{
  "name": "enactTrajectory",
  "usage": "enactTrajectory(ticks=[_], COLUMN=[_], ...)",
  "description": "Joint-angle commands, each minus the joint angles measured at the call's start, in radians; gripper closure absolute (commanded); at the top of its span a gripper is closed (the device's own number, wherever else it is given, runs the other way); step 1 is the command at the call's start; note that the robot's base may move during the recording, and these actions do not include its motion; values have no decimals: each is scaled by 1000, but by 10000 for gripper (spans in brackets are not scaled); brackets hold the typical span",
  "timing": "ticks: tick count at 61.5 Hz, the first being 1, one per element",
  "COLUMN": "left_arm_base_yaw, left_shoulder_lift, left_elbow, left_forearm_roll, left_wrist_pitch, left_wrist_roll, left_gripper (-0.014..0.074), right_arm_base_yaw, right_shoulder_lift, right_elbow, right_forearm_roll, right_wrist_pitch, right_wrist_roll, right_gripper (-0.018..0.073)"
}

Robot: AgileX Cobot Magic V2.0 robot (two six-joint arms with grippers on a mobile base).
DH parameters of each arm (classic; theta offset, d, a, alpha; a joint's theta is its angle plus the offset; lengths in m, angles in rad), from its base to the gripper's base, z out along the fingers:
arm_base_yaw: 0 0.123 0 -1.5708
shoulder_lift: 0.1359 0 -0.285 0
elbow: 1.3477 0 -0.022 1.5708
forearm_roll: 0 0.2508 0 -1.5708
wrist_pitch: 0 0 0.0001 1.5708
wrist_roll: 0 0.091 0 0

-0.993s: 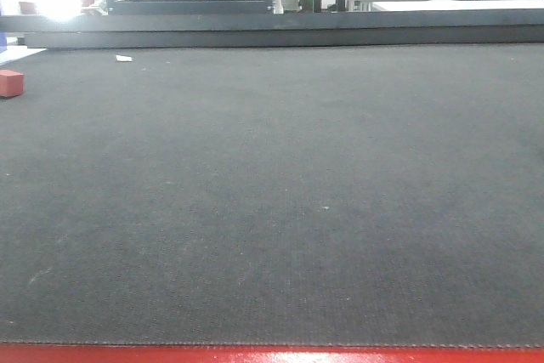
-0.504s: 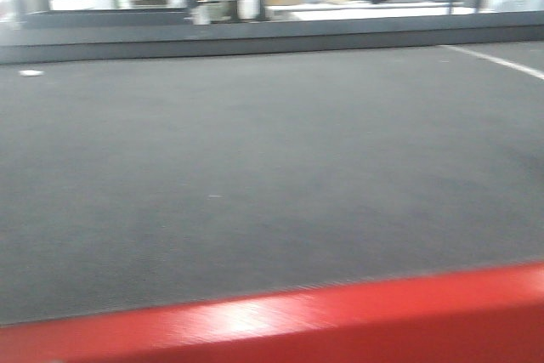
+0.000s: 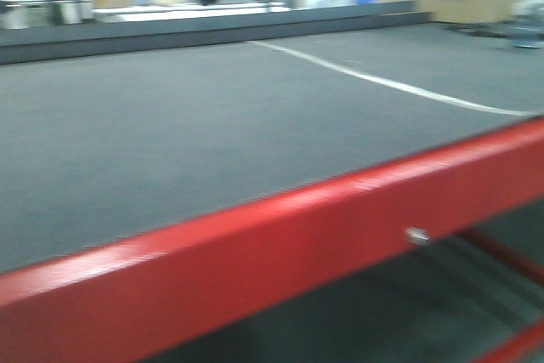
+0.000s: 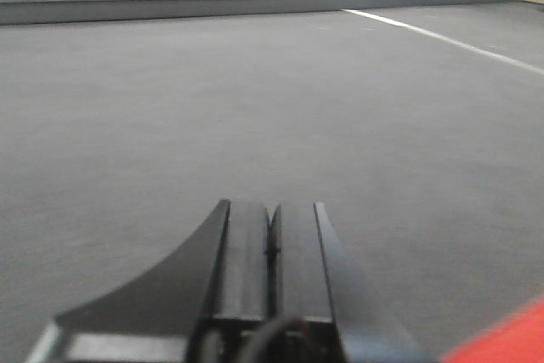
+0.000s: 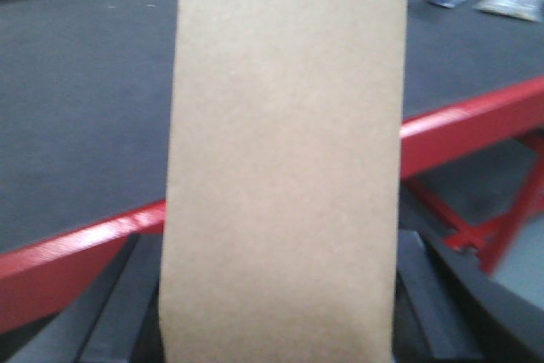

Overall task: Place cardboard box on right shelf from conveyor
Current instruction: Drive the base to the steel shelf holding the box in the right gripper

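Dark grey conveyor (image 3: 170, 133) matting fills the blurred front view, with its red frame rail (image 3: 280, 244) crossing diagonally and a white line (image 3: 382, 82) running over the belt. The left end effector (image 4: 270, 210) hangs above the belt, fingers pressed together and empty. The right end effector (image 5: 280, 320) pinches the cardboard box (image 5: 285, 142) — upright, tan, plain — with the red rail passing behind it

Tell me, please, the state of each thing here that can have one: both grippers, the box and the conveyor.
right gripper, shut on the cardboard box.
cardboard box, clamped in the right gripper, plain face toward the wrist camera; its flaps are not in view.
left gripper, shut, holding nothing, above the belt.
conveyor, belt flat; the pictures cannot tell whether it runs.
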Motion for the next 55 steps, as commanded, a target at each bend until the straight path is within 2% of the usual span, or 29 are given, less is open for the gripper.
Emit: enactTrajectory(ticks=[1, 55], left_arm_base_yaw=[-2, -2], left_shoulder_lift=[-15, -15], left_elbow=[10, 10], left_forearm_roll=[-6, -6], left_wrist_pitch=[-85, -85], left_wrist_roll=[0, 0], left_gripper=[713, 712], right_arm_base_yaw=[-5, -5], right_shoulder_lift=[15, 15], right_elbow=[-26, -26], right_forearm_roll=[-8, -8], right_wrist_pitch=[-96, -96], right_wrist_roll=[-11, -11], right_gripper=[349, 349])
